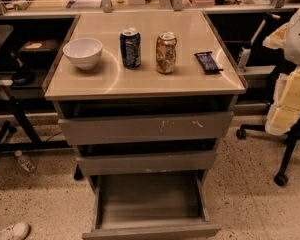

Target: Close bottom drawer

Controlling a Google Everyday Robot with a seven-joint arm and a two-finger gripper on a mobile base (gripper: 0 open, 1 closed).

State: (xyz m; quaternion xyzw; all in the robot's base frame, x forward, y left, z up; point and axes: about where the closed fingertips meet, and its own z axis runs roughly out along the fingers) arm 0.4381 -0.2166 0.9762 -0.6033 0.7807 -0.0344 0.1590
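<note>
Camera view: nearest, at the bottom centre of the frame, the bottom drawer (pixel 150 204), a wide shallow grey-brown box with a plain front and no handle, stands pulled well out toward the viewer. Its bare floor is exposed and its front panel runs left to right along the lower edge of the frame. The robot's two-finger gripper is at the right edge of the frame, so it waits above the drawer and to its right, but I cannot tell how far it is open or whether it holds anything. The coming move turns on this: the drawer's long side lies across the frame, while its travel runs from the lower edge up and back into the cabinet. In my judgement the push must therefore land on the front panel's outer face, near its middle, and drive away from the viewer. Above it sits the plain grey-brown middle drawer (pixel 146 162), slightly out, then the top drawer with white scratch marks (pixel 145 128). Farther back, the glossy beige cabinet top (pixel 190 81) carries a white bowl (pixel 83 52) at left, a dark blue can (pixel 130 47), a gold patterned can (pixel 166 52) and a dark wrapped snack bar (pixel 208 62) at right.
</note>
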